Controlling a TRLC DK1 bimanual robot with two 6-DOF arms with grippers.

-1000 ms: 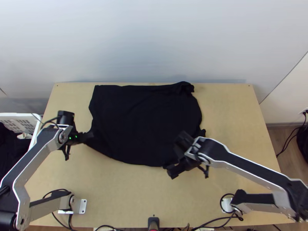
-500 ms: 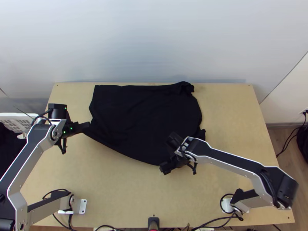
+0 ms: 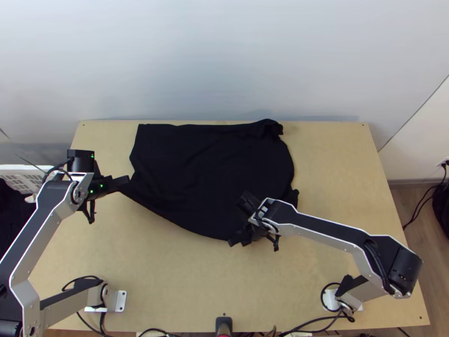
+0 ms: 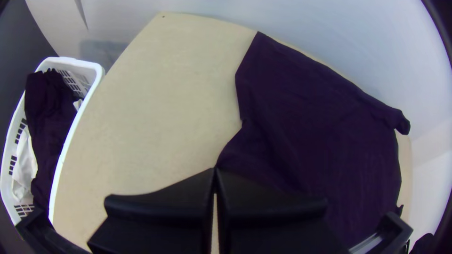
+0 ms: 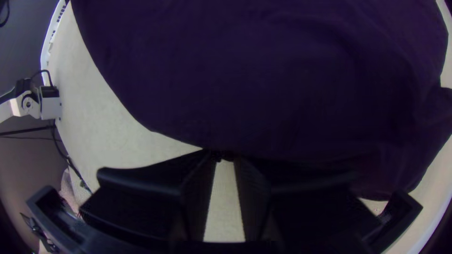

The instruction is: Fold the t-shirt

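Note:
The black t-shirt [image 3: 207, 168] lies mostly spread over the table's middle and far part, its near-left edge drawn into a slanting line. At its left corner is my left gripper [image 3: 127, 180]; in the left wrist view this gripper [image 4: 215, 170] is shut, pinching the shirt's [image 4: 320, 122] corner at its fingertips. My right gripper [image 3: 237, 240] is at the shirt's near edge. Seen from the right wrist, the gripper [image 5: 223, 156] has a small dark bunch of the shirt's [image 5: 263, 84] edge clamped between its tips, with a narrow gap farther back between the fingers.
A white basket [image 4: 96, 80] with dark and white cloth stands beside the table's left edge. Bare wood [image 3: 168, 269] lies between the shirt and the arm bases. A wall rises behind the table, and cables run along its near edge.
My left gripper has moved left and toward the far side with the shirt's corner. The right gripper has shifted left and slightly farther from the near edge. The shirt's near-left edge has straightened.

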